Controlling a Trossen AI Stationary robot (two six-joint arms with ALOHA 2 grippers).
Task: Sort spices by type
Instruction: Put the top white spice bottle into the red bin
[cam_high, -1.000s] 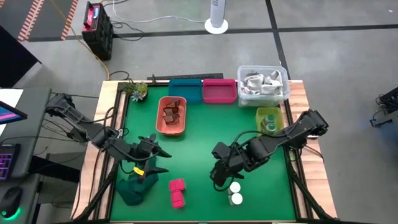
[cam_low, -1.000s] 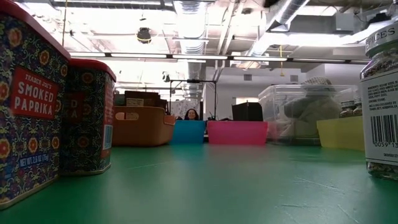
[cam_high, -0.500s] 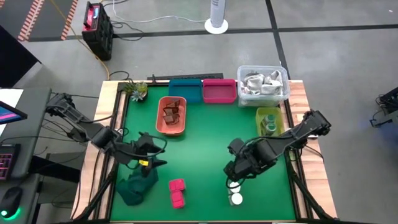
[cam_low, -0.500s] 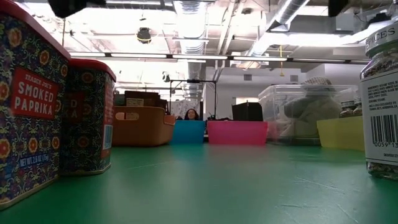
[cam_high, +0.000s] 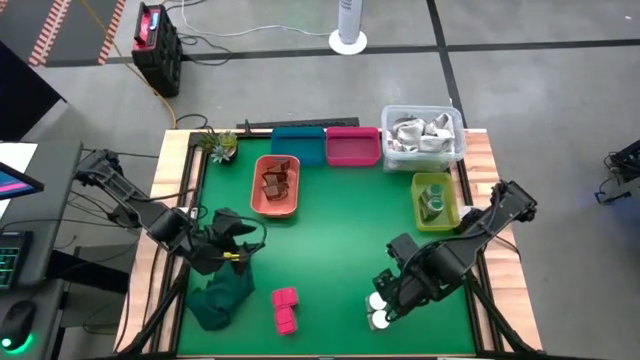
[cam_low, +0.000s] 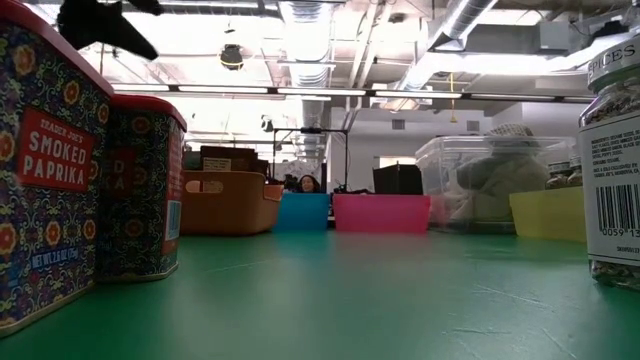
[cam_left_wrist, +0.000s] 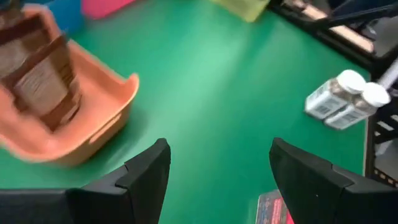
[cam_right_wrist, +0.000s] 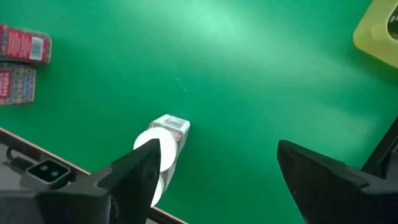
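Two white-topped jars (cam_high: 378, 311) stand side by side near the table's near edge; they also show in the right wrist view (cam_right_wrist: 163, 140). My right gripper (cam_high: 388, 293) is open just above them, with the jars under one finger and not between the two; it shows in its own view too (cam_right_wrist: 227, 180). Two magenta boxes (cam_high: 286, 309) stand to the jars' left. Reddish-brown pieces (cam_high: 277, 181) lie in an orange tray (cam_high: 258, 200). Greenish jars (cam_high: 432, 200) sit in a yellow-green bin (cam_high: 419, 215). My left gripper (cam_high: 240, 250) is open and empty over the green mat (cam_left_wrist: 217, 180).
A dark green cloth (cam_high: 222, 300) lies bunched below my left gripper. A teal bin (cam_high: 297, 145), a magenta bin (cam_high: 352, 148) and a clear tub of shiny packets (cam_high: 422, 135) line the far edge. A small plant (cam_high: 218, 145) stands at the far left. The mat's middle is bare.
My right gripper has gone a little right, from near the jars to just over the two white-topped jars. My left gripper has drawn a little away from the cloth, toward the far edge. Nothing on the table has moved.
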